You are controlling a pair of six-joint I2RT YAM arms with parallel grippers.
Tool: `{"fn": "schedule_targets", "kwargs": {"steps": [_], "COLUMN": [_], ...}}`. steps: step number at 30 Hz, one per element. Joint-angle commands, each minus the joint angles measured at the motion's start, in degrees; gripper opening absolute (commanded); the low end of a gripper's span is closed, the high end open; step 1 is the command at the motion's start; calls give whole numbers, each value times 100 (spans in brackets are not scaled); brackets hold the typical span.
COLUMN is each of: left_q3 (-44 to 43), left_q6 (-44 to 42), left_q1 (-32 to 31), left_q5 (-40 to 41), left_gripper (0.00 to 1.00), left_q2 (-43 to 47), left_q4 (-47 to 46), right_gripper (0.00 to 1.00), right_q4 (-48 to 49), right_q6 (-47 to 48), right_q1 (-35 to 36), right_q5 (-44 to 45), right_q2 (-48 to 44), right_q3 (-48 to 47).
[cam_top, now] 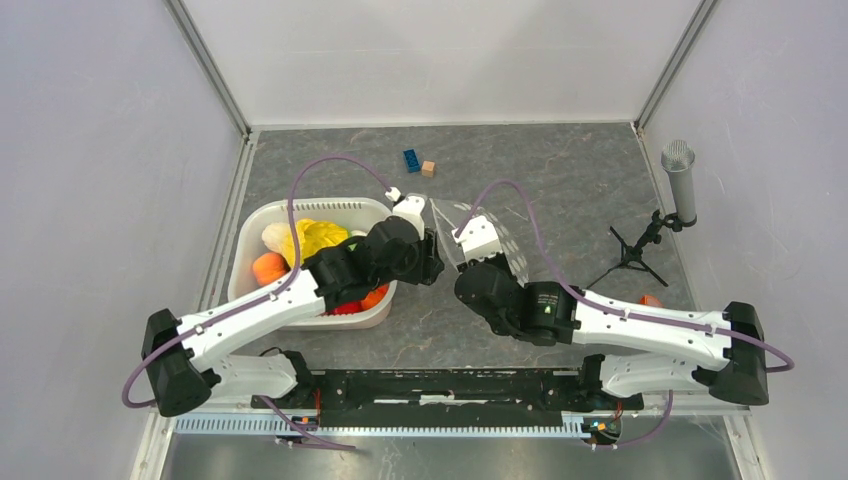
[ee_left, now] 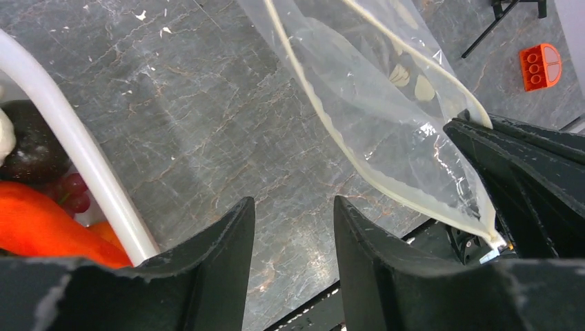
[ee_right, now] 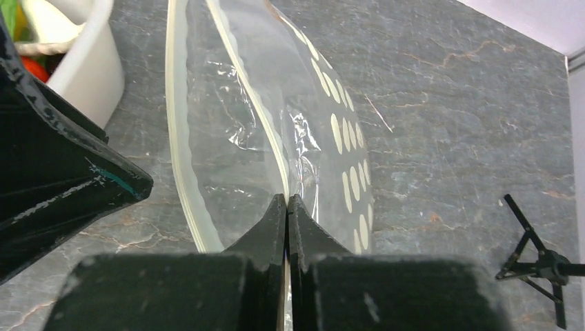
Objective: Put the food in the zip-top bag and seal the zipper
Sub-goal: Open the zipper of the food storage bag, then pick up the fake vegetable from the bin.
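Note:
The zip-top bag [cam_top: 487, 222] is clear with white dots [ee_right: 348, 176] and hangs just above the table in mid-scene, its mouth held apart. My right gripper [ee_right: 286, 197] is shut on one lip of the zipper [ee_right: 274, 155]; the other lip [ee_right: 178, 138] bows away to the left. My left gripper [ee_left: 293, 201] is open with only bare table between its fingers, just left of the bag [ee_left: 386, 131] and touching nothing. The food [cam_top: 312, 240] lies in the white basket [cam_top: 262, 215]: a crinkled yellow piece, a peach [cam_top: 268, 268], an orange carrot [ee_left: 41, 224].
A blue brick [cam_top: 411, 160] and a small wooden cube [cam_top: 428, 168] lie at the back. A microphone [cam_top: 680, 180] on a black tripod [cam_top: 630, 257] stands at the right. An orange toy piece [ee_left: 540, 67] lies by the right arm. The basket rim [ee_left: 83, 165] is close to my left fingers.

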State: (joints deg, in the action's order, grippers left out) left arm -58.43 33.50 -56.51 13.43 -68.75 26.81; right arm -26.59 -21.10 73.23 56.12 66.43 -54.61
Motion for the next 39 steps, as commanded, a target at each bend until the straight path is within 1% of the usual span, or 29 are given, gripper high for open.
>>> {"fn": "schedule_targets", "kwargs": {"steps": [1,2,5,8,10,12,15,17,19,23,27,30,32,34,37,39], "left_q3": [-67,-72,17,99,172,296,472,637,860,1320,1938,2093,2080,2170,2219,2243], "left_q6": [-228,-238,-206,-183,-180,-151,-130,-152,-94,168,462,713,908,979,1060,1154], "left_q1": [53,59,53,53,57,53,55,122,374,1261,1682,1757,1758,1773,1806,1840], "left_q5": [87,110,137,156,161,286,859,1359,1658,1544,1722,1798,1990,2147,2285,2450], "left_gripper": [56,58,58,64,70,80,84,81,79,78,76,76,76,75,70,67], "left_q2": [351,399,535,669,859,1139,1646,1883,1963,1975,1986,1784,1593,1420,1156,994], "left_q4": [101,157,211,262,260,245,377,517,605,463,-163,-495,-537,-773,-1126,-1197], "right_gripper": [0,0,0,0,0,0,0,0,0,0,0,0,0,0,0,0], "right_q4": [528,571,705,865,945,1009,1073,1109,1167,1157,1155,1187,1163,1169,1166,1154], "right_q6": [85,82,84,80,83,86,46,5,-6,-7,-24,-21,-23,-45,-49,-44], "right_q1": [-41,-65,-157,-274,-350,-400,-441,-450,-459,-455,-459,-459,-459,-459,-461,-459], "right_q5": [-277,-319,-486,-666,-771,-844,-922,-973,-1055,-1168,-1198,-1210,-1207,-1202,-1211,-1209], "right_q2": [-56,-49,-47,-85,-112,-138,-167,-183,-168,-71,-69,-69,-62,-77,-86,-84], "right_q3": [10,17,89,214,287,353,445,497,538,478,480,493,478,493,495,495]}}
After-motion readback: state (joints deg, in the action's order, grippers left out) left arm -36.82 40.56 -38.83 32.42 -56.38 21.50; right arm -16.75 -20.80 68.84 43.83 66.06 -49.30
